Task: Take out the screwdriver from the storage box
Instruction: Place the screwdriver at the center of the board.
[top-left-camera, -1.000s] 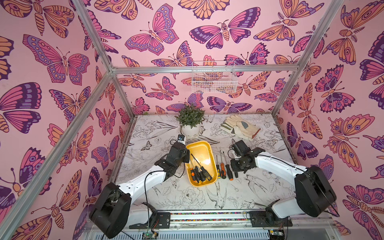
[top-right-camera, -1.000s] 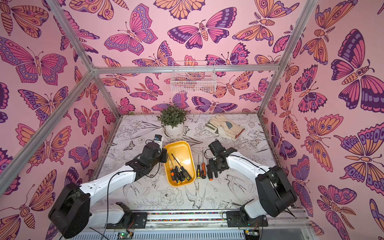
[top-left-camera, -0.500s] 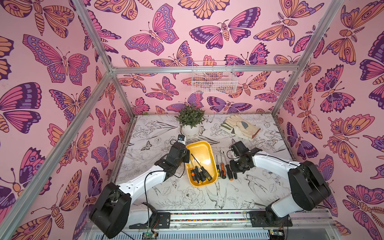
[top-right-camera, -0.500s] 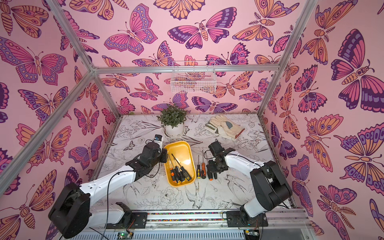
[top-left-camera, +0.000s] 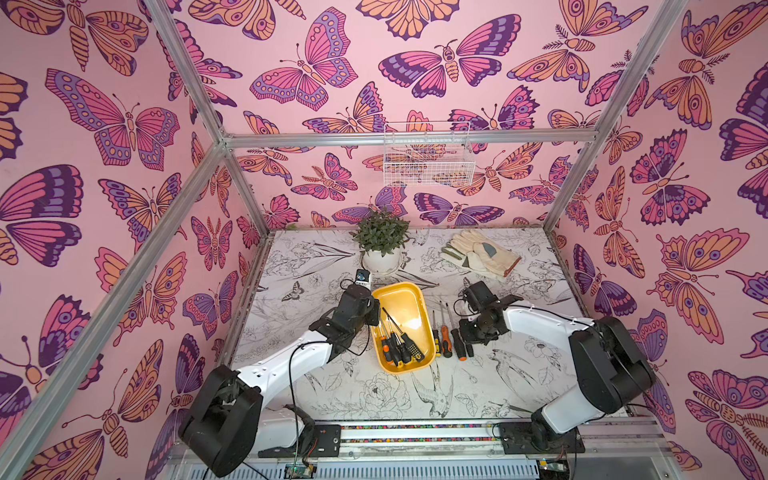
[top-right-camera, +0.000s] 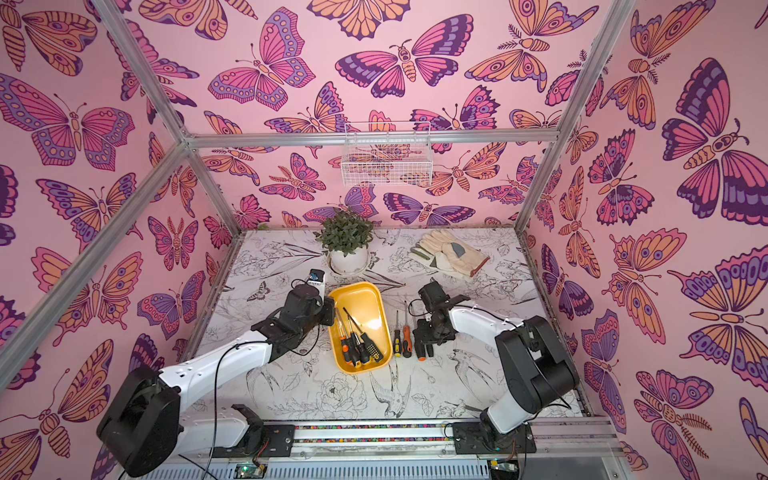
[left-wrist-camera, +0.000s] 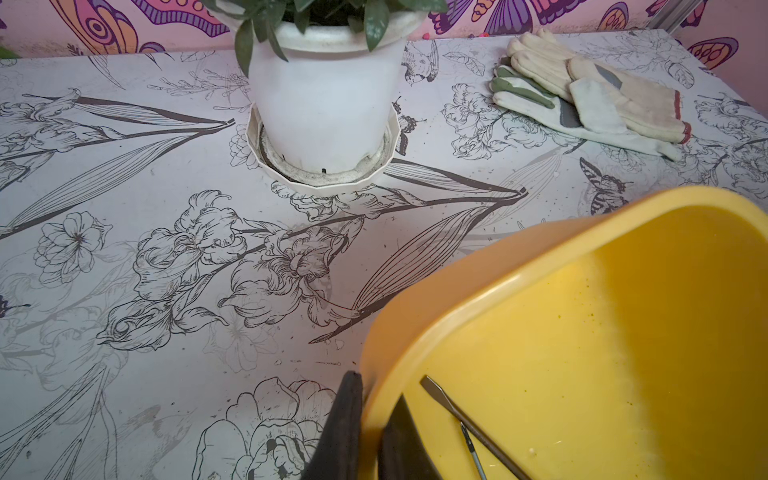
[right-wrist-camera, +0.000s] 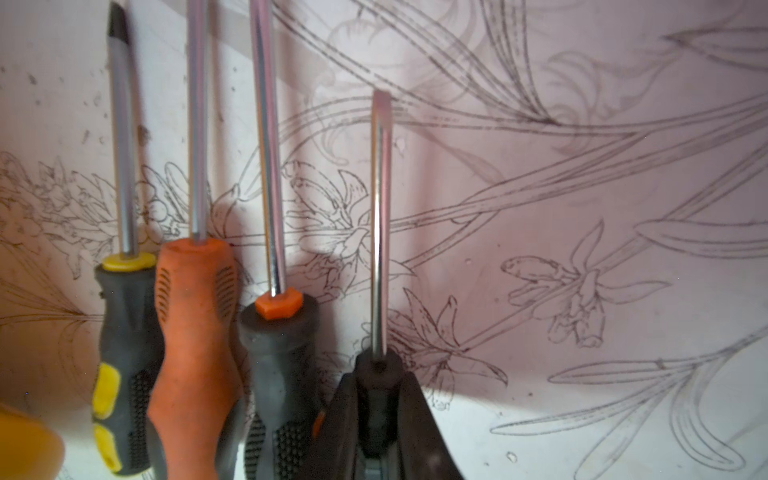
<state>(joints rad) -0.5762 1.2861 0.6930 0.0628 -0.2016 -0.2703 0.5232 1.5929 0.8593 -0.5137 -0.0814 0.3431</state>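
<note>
The yellow storage box (top-left-camera: 401, 305) (top-right-camera: 357, 299) lies mid-table with several screwdrivers (top-left-camera: 401, 347) (top-right-camera: 359, 347) at its near end. My left gripper (top-left-camera: 374, 316) (left-wrist-camera: 374, 388) is shut on the box's left rim (left-wrist-camera: 478, 266), one finger outside and one inside. Right of the box, my right gripper (top-left-camera: 468, 338) (right-wrist-camera: 378, 399) is shut on the dark handle of a screwdriver (right-wrist-camera: 380, 228). It holds the tool low over the table, parallel to three screwdrivers (top-left-camera: 445, 338) (right-wrist-camera: 199, 332) that lie there in a row.
A potted plant (top-left-camera: 381, 245) (left-wrist-camera: 324, 104) stands just behind the box. A pair of work gloves (top-left-camera: 482, 253) (left-wrist-camera: 590, 95) lies at the back right. A white wire basket (top-left-camera: 428, 156) hangs on the back wall. Patterned tabletop shows to the right of my right gripper.
My right arm has swung slightly left, bringing the held screwdriver closer to the row beside the box. The left arm and the box have not moved.
</note>
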